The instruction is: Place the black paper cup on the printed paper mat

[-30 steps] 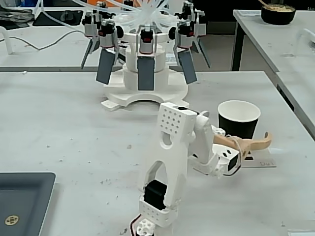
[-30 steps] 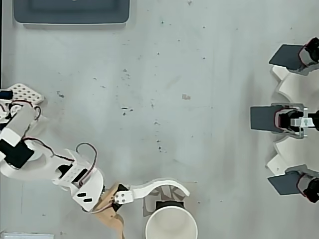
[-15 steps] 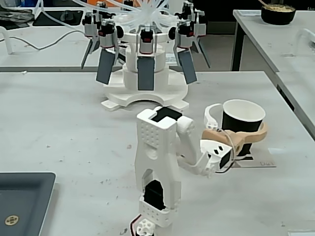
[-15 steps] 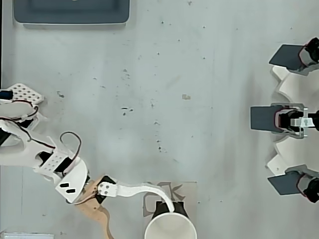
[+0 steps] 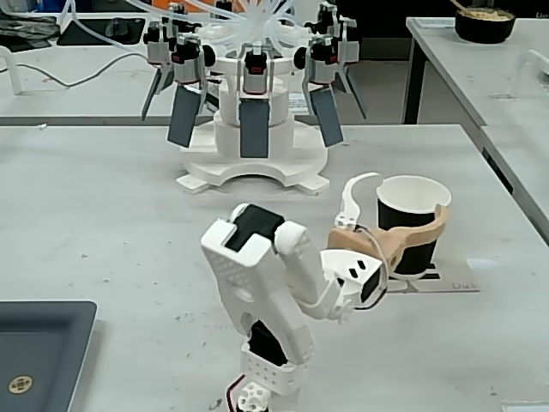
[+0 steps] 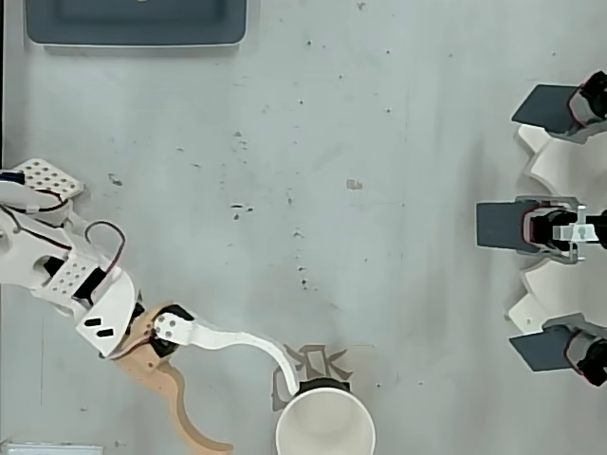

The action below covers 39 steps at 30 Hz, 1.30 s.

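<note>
Right of centre in the fixed view, the black paper cup (image 5: pixel 410 221) stands upright on the printed paper mat (image 5: pixel 453 281), whose pale edge shows at the cup's base. The gripper (image 5: pixel 401 212) is part open around the cup: the tan finger wraps the front of the cup wall, and the white finger curves up at its left side. Whether either finger presses the cup cannot be told here. A white multi-armed device (image 5: pixel 254 103) fills the upper middle of the frame, a dark grey tray (image 5: pixel 39 352) sits at the lower left, and a dark bowl (image 5: pixel 485 22) is at the upper right.

Seen from overhead, the cup (image 6: pixel 325 425) sits at the bottom centre, its white inside facing up, on the mat (image 6: pixel 318 362). The gripper (image 6: pixel 254 415) reaches in from the lower left, jaws parted, the white fingertip beside the rim. The tray (image 6: pixel 137 27) lies at the upper left.
</note>
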Each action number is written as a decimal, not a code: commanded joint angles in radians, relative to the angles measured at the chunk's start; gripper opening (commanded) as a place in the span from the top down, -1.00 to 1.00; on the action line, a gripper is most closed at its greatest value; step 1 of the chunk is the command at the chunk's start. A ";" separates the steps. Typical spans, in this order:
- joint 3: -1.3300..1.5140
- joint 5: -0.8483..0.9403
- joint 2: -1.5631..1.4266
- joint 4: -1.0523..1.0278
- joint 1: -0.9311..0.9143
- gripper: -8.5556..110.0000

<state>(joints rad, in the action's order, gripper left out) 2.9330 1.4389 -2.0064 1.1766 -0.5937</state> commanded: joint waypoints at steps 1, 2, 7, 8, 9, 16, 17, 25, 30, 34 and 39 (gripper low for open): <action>0.020 -0.011 -0.089 0.038 0.037 0.48; 0.029 -0.011 -0.097 0.048 0.051 0.50; 0.052 -0.011 -0.140 0.069 0.144 0.59; 0.055 -0.011 -0.150 0.067 0.163 0.59; 0.055 -0.011 -0.158 0.067 0.178 0.59; 0.071 -0.003 -0.213 0.054 0.285 0.61; 0.075 -0.002 -0.224 0.049 0.304 0.61; 0.098 0.025 -0.301 -0.011 0.442 0.62; 0.095 0.049 -0.308 -0.048 0.545 0.61; 0.075 0.067 -0.291 -0.091 0.620 0.61; 0.000 0.078 -0.206 -0.103 0.672 0.62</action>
<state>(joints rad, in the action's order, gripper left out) 3.0051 1.5048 -2.2473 1.0815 0.0537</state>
